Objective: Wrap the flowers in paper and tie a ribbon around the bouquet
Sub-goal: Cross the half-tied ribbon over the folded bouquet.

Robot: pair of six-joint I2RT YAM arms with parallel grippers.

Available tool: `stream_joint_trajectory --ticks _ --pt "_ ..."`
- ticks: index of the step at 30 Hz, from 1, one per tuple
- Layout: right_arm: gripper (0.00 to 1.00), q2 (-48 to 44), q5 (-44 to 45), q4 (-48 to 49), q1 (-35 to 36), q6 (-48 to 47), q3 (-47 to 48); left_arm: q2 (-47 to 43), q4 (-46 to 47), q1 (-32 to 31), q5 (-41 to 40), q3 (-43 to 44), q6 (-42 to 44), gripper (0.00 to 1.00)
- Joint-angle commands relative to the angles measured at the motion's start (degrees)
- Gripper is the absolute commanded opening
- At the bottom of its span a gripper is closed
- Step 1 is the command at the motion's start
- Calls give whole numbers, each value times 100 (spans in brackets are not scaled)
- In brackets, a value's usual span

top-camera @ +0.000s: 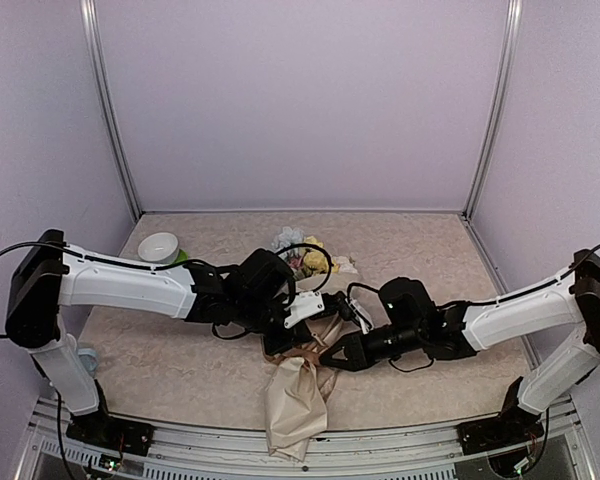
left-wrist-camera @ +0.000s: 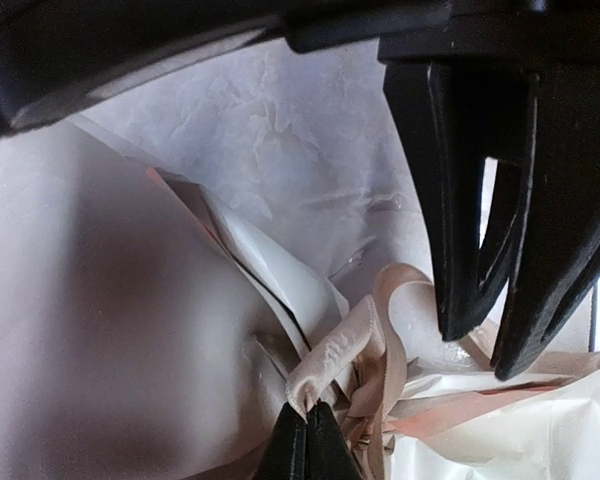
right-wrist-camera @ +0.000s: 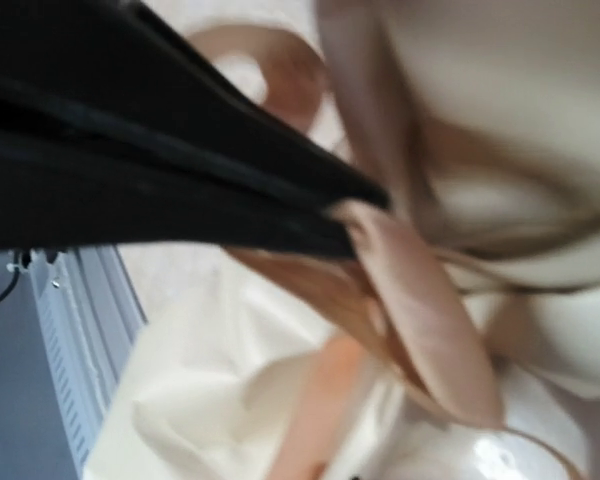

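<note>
The left hand (left-wrist-camera: 307, 425) was pinched together on one end of the single ribbon (left-wrist-camera: 345, 345). The right hand (right-wrist-camera: 348, 215), just beside it, was part open at the ribbon. Beneath both hands lay one crumpled sheet of paper (top-camera: 292, 415). Only the top view showed the flowers (top-camera: 302, 252) just beyond the hands, and one white bowl (top-camera: 158, 246) on the worktop (top-camera: 180, 350), well apart behind the left hand.

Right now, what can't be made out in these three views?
1. Where the ribbon wraps the paper: top view, both arms cover it.
2. The right gripper: right wrist view, blurred; whether it grips the ribbon is unclear.
3. The left gripper: left wrist view, cut by the bottom edge; only tips shut on the ribbon show.
4. The flowers: top view, too small to count; stems hidden.
</note>
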Motion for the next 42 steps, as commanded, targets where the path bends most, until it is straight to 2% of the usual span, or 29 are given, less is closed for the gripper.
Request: stream_joint_trajectory --ticks 1,7,13,24,28,37,42 --pt "18 85 278 775 136 -3 -60 -165 360 84 165 -126 -230 1" --pt "12 631 624 1435 382 -9 40 -264 589 261 429 -312 -469 1" --pt "6 1090 863 1641 479 -14 62 -360 790 306 593 -510 -651 0" --pt "4 1499 1408 1622 470 81 357 -630 1165 370 1161 -960 -906 0" --pt "4 1410 1522 1994 461 168 269 -693 1192 368 1335 -1064 -911 1" --pt "5 1616 1272 2582 376 381 242 -474 885 150 1020 -1084 -659 7" --pt "4 1634 1473 2348 304 526 253 -394 910 74 908 -1145 -575 12"
